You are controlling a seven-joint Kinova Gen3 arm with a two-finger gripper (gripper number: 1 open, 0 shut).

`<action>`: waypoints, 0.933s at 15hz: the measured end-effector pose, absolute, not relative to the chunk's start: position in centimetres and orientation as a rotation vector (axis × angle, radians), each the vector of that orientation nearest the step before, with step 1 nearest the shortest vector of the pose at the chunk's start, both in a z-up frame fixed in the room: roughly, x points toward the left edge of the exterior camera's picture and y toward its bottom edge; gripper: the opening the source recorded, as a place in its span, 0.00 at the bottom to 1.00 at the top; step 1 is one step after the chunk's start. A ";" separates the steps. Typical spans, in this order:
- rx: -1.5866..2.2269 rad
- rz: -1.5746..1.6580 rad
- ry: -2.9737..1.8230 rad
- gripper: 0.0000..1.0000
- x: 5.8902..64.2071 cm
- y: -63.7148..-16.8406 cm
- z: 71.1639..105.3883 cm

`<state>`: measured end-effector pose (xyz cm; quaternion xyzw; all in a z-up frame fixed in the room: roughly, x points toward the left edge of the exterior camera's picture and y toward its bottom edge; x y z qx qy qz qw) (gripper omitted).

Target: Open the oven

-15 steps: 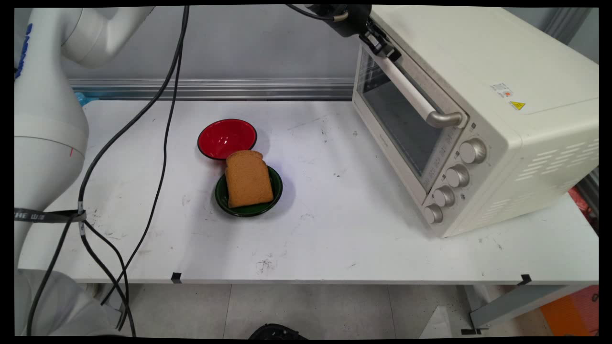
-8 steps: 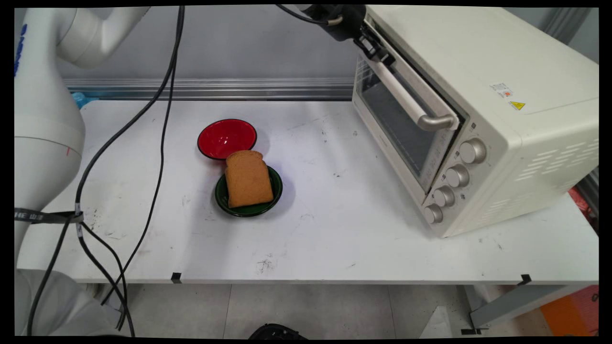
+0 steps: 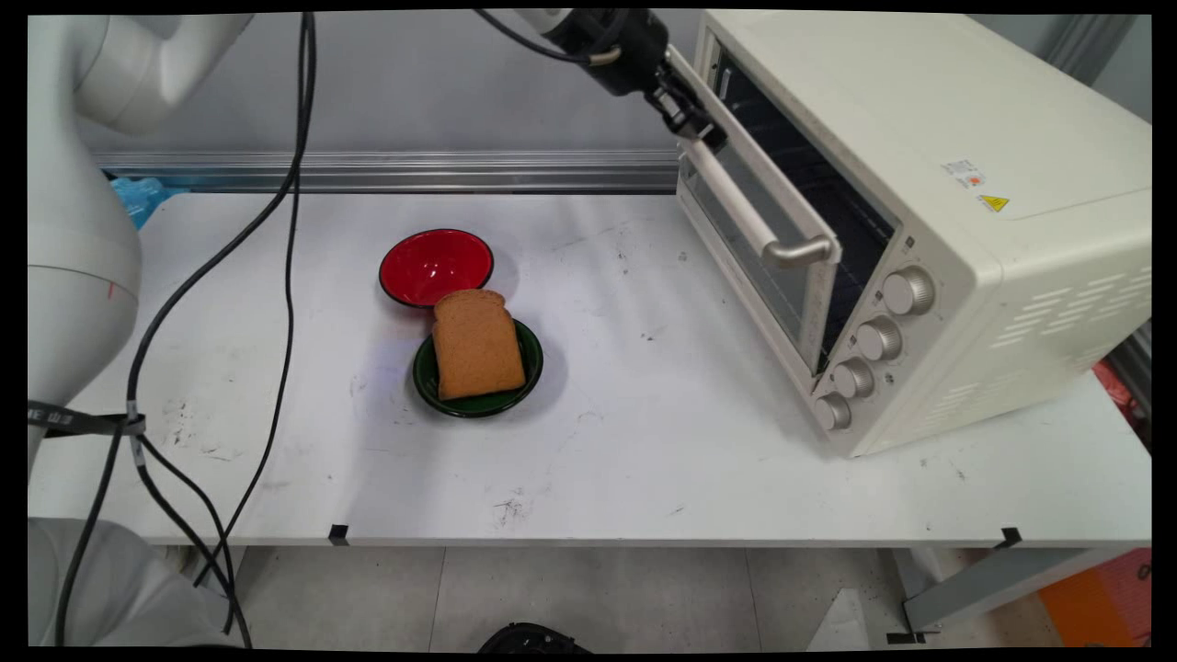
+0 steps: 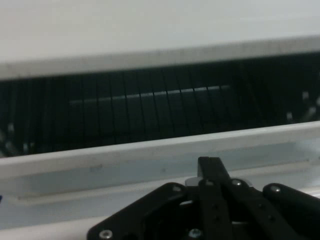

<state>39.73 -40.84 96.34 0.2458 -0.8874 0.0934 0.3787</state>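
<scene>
— Main view: where's your gripper [image 3: 706,140]?
— Clamped on the far end of the oven door handle [image 3: 756,213], whose bar slants toward you; door [image 3: 747,204] ajar.
— Dishes?
— Well below-left: bread [image 3: 476,344] fills the green dish [image 3: 531,365]; red bowl [image 3: 435,267] empty.

A lab: scuffed white table [image 3: 644,460], aluminium rail [image 3: 395,170] behind.

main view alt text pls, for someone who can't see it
A black gripper grips the far end of the handle of a cream toaster oven, its door partly open. On the white table, a bread slice lies on a green dish beside a red bowl.
</scene>
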 end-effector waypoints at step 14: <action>0.643 0.203 -2.348 0.00 42.8 -37.3 93.5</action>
